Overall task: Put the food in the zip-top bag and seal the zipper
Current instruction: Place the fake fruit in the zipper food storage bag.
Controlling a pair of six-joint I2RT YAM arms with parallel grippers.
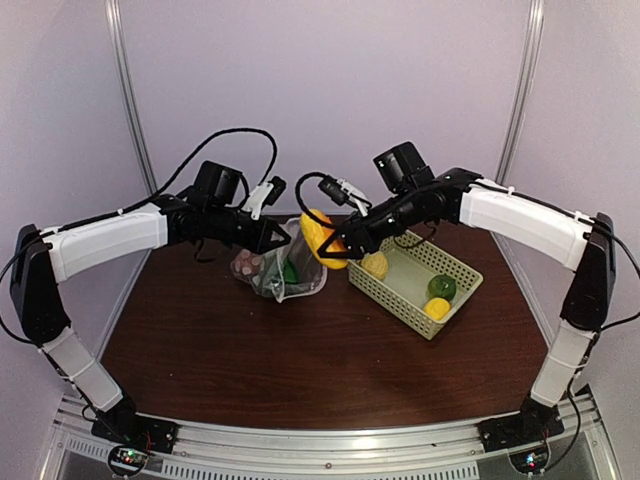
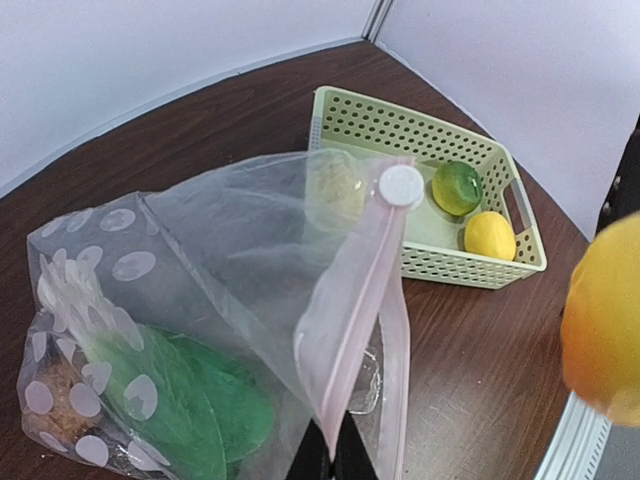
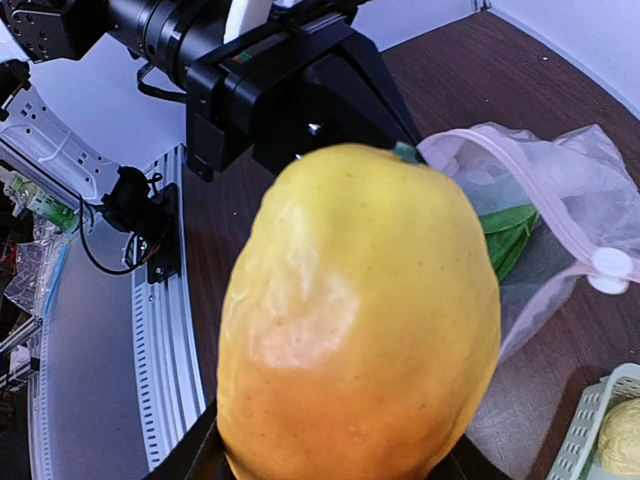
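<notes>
Top external view: the zip-top bag [image 1: 287, 268] is seen left of centre on the brown worktop [image 1: 300, 370], with the pale green basket [image 1: 452, 265] just beside it on the right, set at an angle to the worktop's edges. Bare worktop is left along the whole near side, while little room is left behind the two containers before the back wall.

The bag's mouth edge is pinched shut in the left end effector [image 1: 277, 238] and lifted. From the left wrist, the zipper [image 2: 362, 300] is seen running up and away from the closed fingertips to its white slider [image 2: 402, 185] at the far end, with the two pink strips parted lower down. A green vegetable [image 2: 190, 390] and a brown piece [image 2: 55, 400] are held inside the bag.

A yellow-orange fruit [image 1: 318, 232] is gripped in the right end effector [image 1: 338, 246], in the air between the bag's mouth and the basket. Its long axis is tilted steeply (top end leaning left in the overhead view). In the right wrist view the frame is nearly filled by it, with the bag's mouth just beyond.

A lemon [image 1: 437, 308], a green piece [image 1: 441, 287] and a pale lumpy piece [image 1: 375, 265] are left in the basket.
</notes>
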